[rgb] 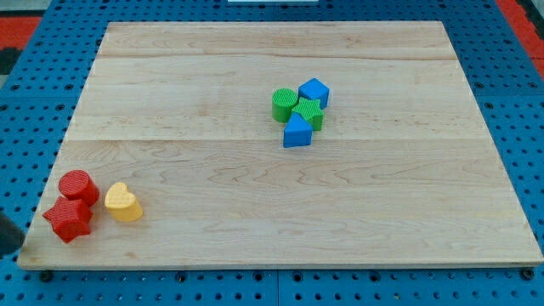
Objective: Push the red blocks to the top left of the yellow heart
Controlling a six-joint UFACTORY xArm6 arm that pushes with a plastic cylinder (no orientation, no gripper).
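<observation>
A red cylinder [76,184] and a red star [68,219] sit at the board's bottom left corner, touching each other. The yellow heart [123,202] lies just to their right, touching or almost touching the star. The cylinder is to the upper left of the heart and the star to its lower left. A dark piece of my rod shows at the view's left edge. My tip [11,252] is off the board's corner, a short way left of the red star and apart from it.
Near the board's middle is a tight cluster: a green cylinder [284,104], a green star [308,112], a blue block [314,92] and a blue triangle [297,133]. The wooden board [255,204] lies on a blue pegboard.
</observation>
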